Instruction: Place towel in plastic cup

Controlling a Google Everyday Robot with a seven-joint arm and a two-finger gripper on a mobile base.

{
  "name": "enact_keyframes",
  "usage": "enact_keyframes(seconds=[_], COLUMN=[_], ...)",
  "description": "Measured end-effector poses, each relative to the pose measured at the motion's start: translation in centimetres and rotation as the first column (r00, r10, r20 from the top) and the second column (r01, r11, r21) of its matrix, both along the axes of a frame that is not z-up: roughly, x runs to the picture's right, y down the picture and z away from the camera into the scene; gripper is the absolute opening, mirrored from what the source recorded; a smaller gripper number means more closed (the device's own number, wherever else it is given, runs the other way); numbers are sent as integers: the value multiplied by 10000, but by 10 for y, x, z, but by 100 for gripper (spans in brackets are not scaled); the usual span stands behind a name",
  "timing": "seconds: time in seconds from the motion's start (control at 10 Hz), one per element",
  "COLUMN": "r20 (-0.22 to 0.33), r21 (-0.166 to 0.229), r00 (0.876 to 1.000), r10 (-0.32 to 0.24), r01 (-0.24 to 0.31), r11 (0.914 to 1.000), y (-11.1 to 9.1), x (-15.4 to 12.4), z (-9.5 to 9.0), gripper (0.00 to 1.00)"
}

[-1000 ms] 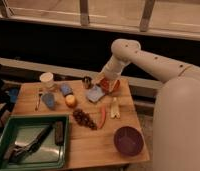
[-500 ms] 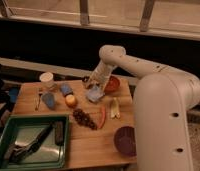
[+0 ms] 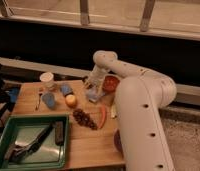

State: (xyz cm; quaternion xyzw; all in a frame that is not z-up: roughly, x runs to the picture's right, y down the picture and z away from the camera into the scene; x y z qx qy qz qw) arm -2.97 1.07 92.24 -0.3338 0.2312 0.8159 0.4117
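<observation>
The towel (image 3: 96,94), a small pale blue-grey cloth, lies on the wooden table (image 3: 88,142) just left of the red bowl (image 3: 111,82). My gripper (image 3: 94,88) points down at the end of the white arm and sits right over the towel, hiding part of it. The light blue plastic cup (image 3: 49,100) stands further left, near the table's left side and well apart from the gripper. A white cup (image 3: 46,78) stands behind it.
A darker blue block (image 3: 66,89) and an orange (image 3: 71,100) lie between cup and towel. Grapes (image 3: 83,119), a red pepper (image 3: 103,116) and a fork (image 3: 39,99) lie nearby. A green tray (image 3: 8,131) with utensils is at front left. My arm covers the table's right side.
The arm has swung left and forward, so it fills more of the right side. The gripper has come down from beside the red bowl to the towel.
</observation>
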Motion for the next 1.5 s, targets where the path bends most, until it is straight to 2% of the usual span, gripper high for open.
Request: enact_keyframes(seconds=[0.3,0.5,0.7,0.9,1.1,1.3,1.4,1.5], r20=[-67,54,291,581,763,1003,1090,1277], r21=[-878,-1279,-1500,-1478,-1352,-1175,-972,-635], r00=[9999,10000,9995,9982,9967,9946,9937,9914], r10=[89,-76,-93,-153,-274,-258,-242,-272], r01=[-95,82,136,237,375,376,348,355], r11=[9961,9918,9886,9887,9901,9924,9947,9974], y=[12,16,19,20,20,18,14,6], x=[-2,-5,-8,-7,-11,-13,-13,-16], z=[30,37,40,37,35,29,24,10], gripper=[62,62,52,30,14,10,10,10])
